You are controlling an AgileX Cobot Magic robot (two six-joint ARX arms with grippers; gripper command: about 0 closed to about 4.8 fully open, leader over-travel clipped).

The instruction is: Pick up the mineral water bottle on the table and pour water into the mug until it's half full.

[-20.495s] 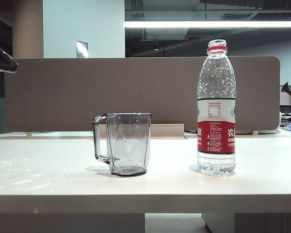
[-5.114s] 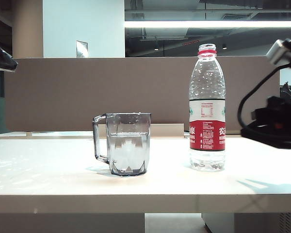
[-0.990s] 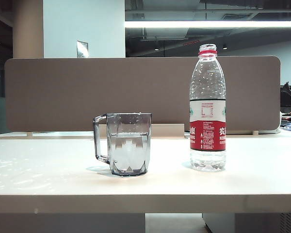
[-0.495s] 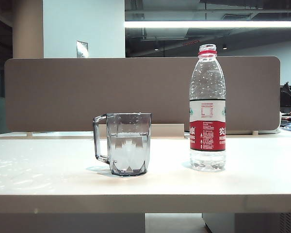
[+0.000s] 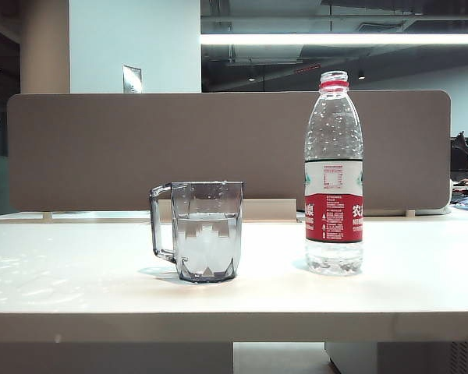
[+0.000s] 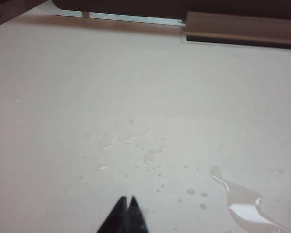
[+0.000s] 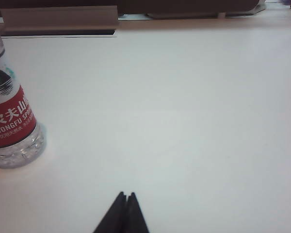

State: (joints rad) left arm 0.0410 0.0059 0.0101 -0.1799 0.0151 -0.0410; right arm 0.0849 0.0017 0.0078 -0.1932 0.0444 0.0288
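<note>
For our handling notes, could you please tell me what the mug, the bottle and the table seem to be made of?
The mug looks like clear grey-tinted hard plastic, faceted and glossy, though glass is possible. The mineral water bottle seems thin clear plastic, with dimpled shoulders and a printed white-and-red label. The table appears a smooth white laminate or painted board; spilled drops bead on it in the left wrist view.

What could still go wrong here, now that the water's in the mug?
The mineral water bottle stands uncapped, tall and nearly empty, so a bump might tip it. Spilled water lies on the table before the shut left pincer and could spread. The mug looks roughly half full. The shut right pincer rests clear of the bottle.
</note>
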